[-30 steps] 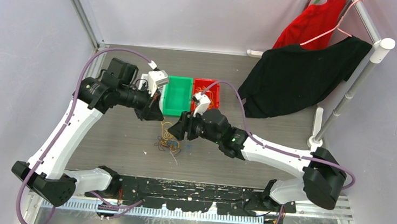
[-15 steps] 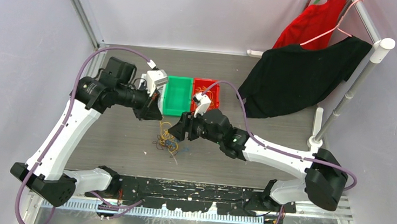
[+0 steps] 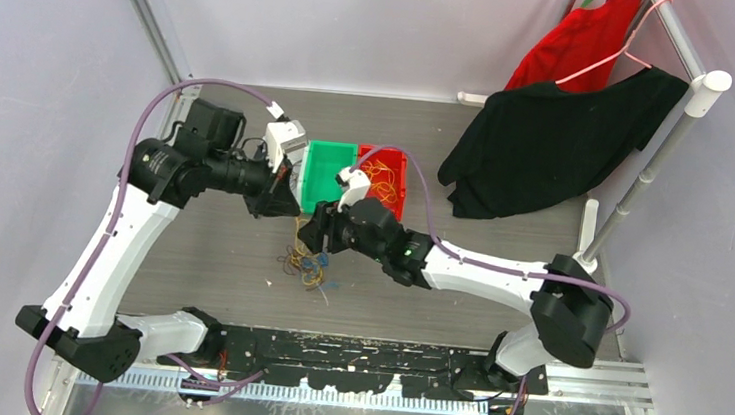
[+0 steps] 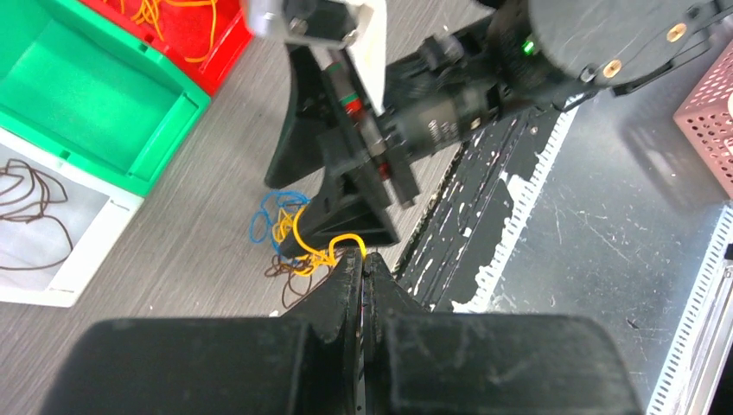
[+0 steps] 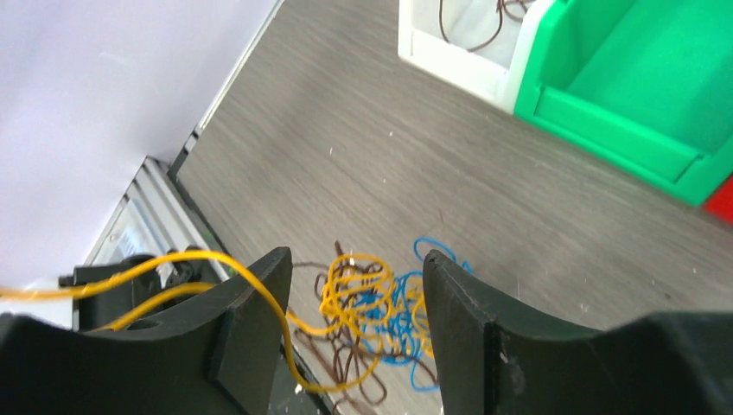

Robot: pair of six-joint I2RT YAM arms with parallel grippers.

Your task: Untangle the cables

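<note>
My left end effector point(image 4: 363, 266) is pinched shut on the orange-yellow cable point(image 4: 318, 256), and my right end effector point(image 5: 354, 264) hangs apart over the cable tangle point(image 5: 373, 307) on the bench point(image 3: 210, 244). My worry is that the strand crosses one right finger, so pulling could snag it or drag the whole knot along. The bench is grey woodgrain, with a green bin point(image 3: 327, 176) behind and lilac walls.

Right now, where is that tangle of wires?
Top view: the cables lie on the table, slightly left of centre, just nearer the robot than the green bin.
</note>
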